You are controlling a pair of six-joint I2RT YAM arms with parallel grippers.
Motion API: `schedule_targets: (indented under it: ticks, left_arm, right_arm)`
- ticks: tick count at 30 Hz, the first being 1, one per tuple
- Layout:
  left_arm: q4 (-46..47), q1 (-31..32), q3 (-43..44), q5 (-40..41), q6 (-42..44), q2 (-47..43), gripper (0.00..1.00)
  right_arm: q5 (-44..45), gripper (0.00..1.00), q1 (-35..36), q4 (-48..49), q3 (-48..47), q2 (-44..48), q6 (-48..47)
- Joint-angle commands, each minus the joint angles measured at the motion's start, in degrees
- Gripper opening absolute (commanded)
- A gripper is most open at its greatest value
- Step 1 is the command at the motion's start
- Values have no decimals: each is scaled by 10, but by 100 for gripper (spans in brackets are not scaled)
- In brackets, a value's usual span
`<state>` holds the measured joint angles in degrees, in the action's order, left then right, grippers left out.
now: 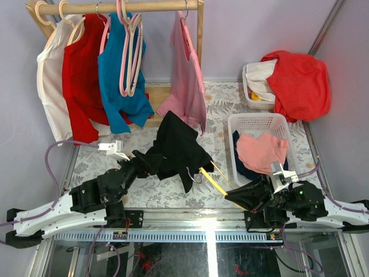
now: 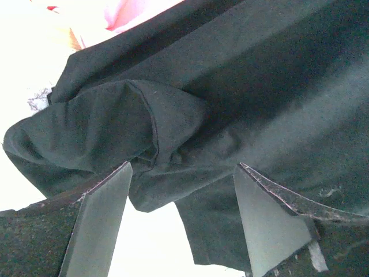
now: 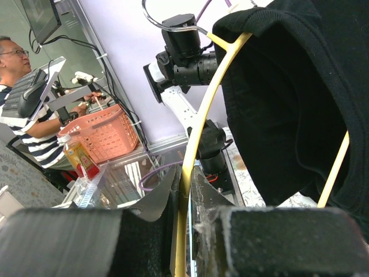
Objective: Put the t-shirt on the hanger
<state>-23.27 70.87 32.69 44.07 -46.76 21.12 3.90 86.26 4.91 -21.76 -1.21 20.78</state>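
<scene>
The black t-shirt hangs in the air over the middle of the table, draped over one end of the thin yellow hanger. My right gripper is shut on the hanger's lower arm and holds it slanting up to the left. In the right wrist view the yellow bar runs between the closed fingers up into the shirt. My left gripper is at the shirt's left edge. Its jaws stand wide apart, with folded black cloth at and just beyond the tips, not clamped.
A wooden rack at the back holds white, red, teal and pink garments and pink hangers. A white basket with pink cloth stands at right, with a bin under red cloth behind it.
</scene>
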Motion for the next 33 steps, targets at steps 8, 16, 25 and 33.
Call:
schedule_targets:
  ticks: [8, 16, 25, 33]
  left_arm:
    - [52, -1, -34, 91, -188, 22, 62]
    - [106, -1, -93, 139, -206, -50, 57]
    - [166, -2, -106, 155, -215, -17, 67]
    - [174, -5, -112, 152, -228, 5, 62]
  right_arm:
    - [-1, 0, 2, 59, -46, 12, -26]
    - [-1, 0, 2, 55, -50, 12, -28]
    - [1, 0, 2, 48, -55, 11, -26]
    - [2, 0, 2, 49, -57, 12, -28]
